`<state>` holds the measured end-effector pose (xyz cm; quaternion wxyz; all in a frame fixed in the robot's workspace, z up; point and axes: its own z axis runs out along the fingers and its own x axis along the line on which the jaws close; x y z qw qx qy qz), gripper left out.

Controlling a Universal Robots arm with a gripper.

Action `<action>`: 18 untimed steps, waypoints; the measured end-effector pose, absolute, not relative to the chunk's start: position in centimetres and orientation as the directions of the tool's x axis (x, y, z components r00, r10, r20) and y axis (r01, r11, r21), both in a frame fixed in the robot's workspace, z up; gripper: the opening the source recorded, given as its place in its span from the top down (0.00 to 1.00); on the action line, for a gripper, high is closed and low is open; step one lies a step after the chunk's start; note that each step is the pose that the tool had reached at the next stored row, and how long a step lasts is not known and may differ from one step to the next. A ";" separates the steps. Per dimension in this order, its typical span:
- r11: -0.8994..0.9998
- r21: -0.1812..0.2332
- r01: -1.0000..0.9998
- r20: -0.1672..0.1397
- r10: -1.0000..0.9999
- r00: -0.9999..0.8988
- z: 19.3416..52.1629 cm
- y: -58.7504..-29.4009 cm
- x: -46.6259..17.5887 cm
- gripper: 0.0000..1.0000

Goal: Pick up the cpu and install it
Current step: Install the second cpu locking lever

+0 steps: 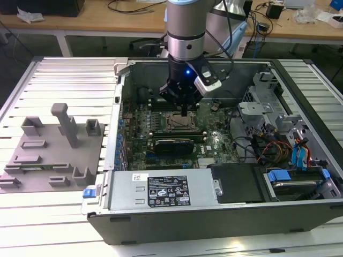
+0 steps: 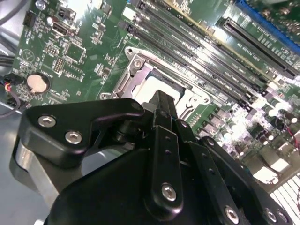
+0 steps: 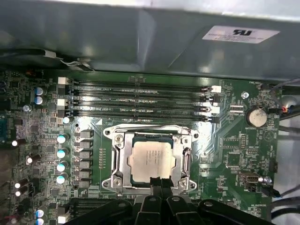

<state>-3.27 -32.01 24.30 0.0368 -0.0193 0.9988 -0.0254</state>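
Observation:
The cpu [image 3: 152, 158] is a silvery square chip lying flat inside the metal-framed socket [image 3: 117, 161] on the green motherboard [image 3: 234, 140]. My gripper [image 3: 160, 180] hangs just over the chip's near edge, its two black fingers pressed together with nothing between them. In the second wrist view the gripper [image 2: 161, 99] points down at the socket [image 2: 137, 65], and a pale part of the cpu [image 2: 151, 84] shows beyond the fingertip. In the exterior view the gripper [image 1: 185, 110] stands directly above the socket [image 1: 170, 124] inside the open computer case.
Memory slots [image 3: 140, 101] run beside the socket. The case wall [image 3: 140, 42] rises close behind them. A graphics-type card [image 1: 172, 144], cables [image 1: 268, 147] and drive bays [image 1: 257, 107] crowd the case. A grey plastic tray [image 1: 53, 155] sits on the table at the exterior view's left.

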 end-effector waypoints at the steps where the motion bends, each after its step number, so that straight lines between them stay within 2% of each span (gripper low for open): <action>1: 0.998 -0.052 -0.036 -0.073 -0.040 -0.997 24.5 -32.0 -3.3 0.89; 18: 0.999 -0.053 -0.015 -0.073 -0.019 -0.997 24.7 -34.7 -3.3 0.89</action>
